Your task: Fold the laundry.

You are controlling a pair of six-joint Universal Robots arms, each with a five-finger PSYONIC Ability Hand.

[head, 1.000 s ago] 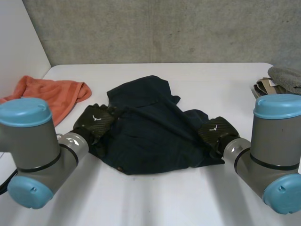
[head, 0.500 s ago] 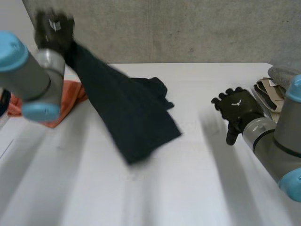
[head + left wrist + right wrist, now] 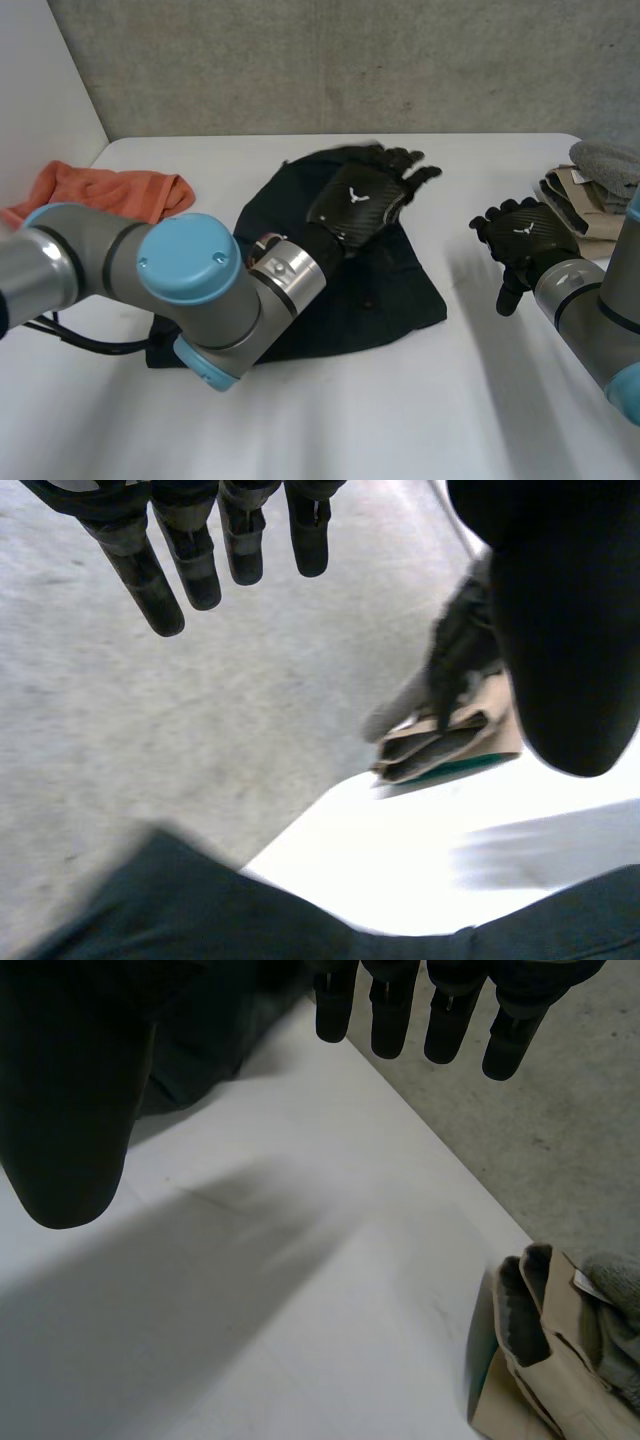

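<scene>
The dark garment (image 3: pixel 400 292) lies crumpled at the middle of the table (image 3: pixel 330 425). At its 3 o'clock the right hand (image 3: pixel 520 238) hovers, fingers spread, empty. Over its 12 o'clock edge the left hand (image 3: pixel 362 198) hangs, fingers straight, empty. I'd smooth it flat before taking two corners.

Head cam: high, behind and between the arms, looking down the tabletop (image 3: pixel 400 410) to the grey wall (image 3: pixel 350 60); folded stack (image 3: pixel 575 195) at far right. Left wrist cam: tight along the left robot hand (image 3: pixel 190 550), facing the stack from well off. Right wrist cam: along the right robot hand (image 3: pixel 450 1010), near the stack. All three share the stack and the dark garment (image 3: pixel 400 290).
</scene>
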